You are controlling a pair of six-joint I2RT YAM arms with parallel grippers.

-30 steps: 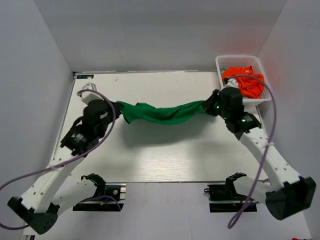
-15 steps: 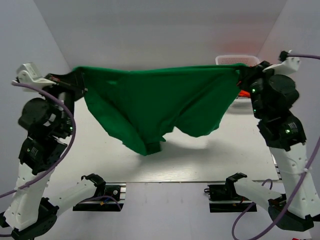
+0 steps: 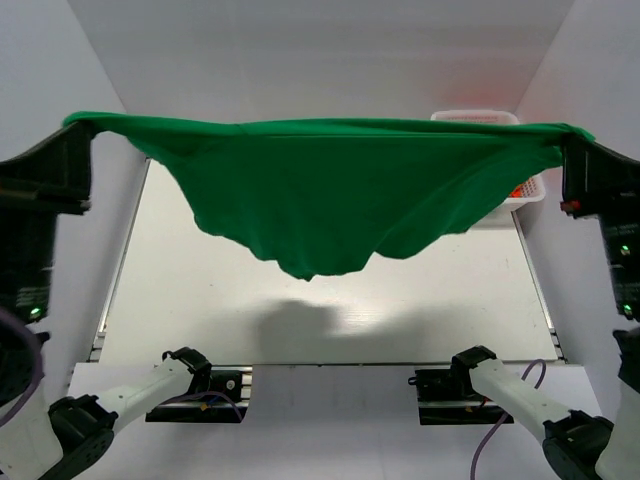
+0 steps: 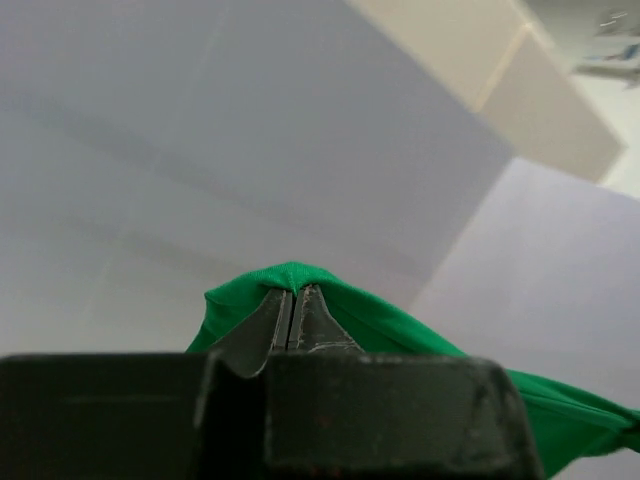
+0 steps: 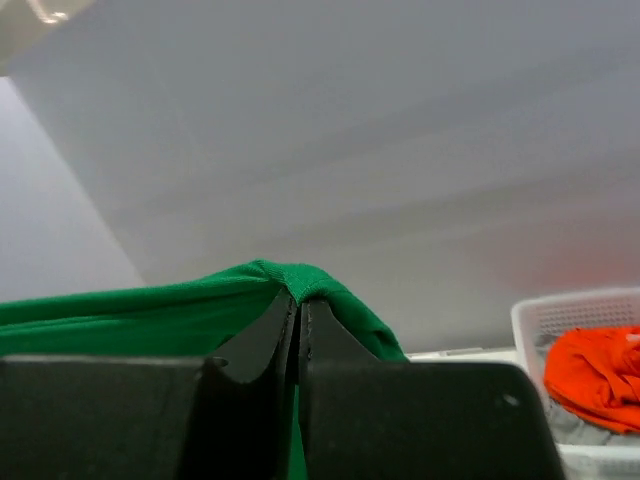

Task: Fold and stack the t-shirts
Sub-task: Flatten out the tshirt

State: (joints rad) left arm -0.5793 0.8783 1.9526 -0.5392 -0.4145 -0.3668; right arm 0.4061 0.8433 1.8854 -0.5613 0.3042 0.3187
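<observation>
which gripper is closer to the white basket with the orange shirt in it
Right. The right gripper, shut on a corner of the green shirt, sits high beside the basket; the left gripper holds the opposite corner, across the whole table.

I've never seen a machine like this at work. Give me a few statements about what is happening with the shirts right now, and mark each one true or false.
1. The green t-shirt is stretched in the air between the left end effector and the right end effector. True.
2. The green t-shirt lies neatly folded on the table. False: it hangs unfolded above the table, sagging in the middle.
3. The orange t-shirt sits crumpled in the white basket. True.
4. The left end effector is open and holds nothing. False: its fingers are shut on an edge of the green t-shirt.
</observation>
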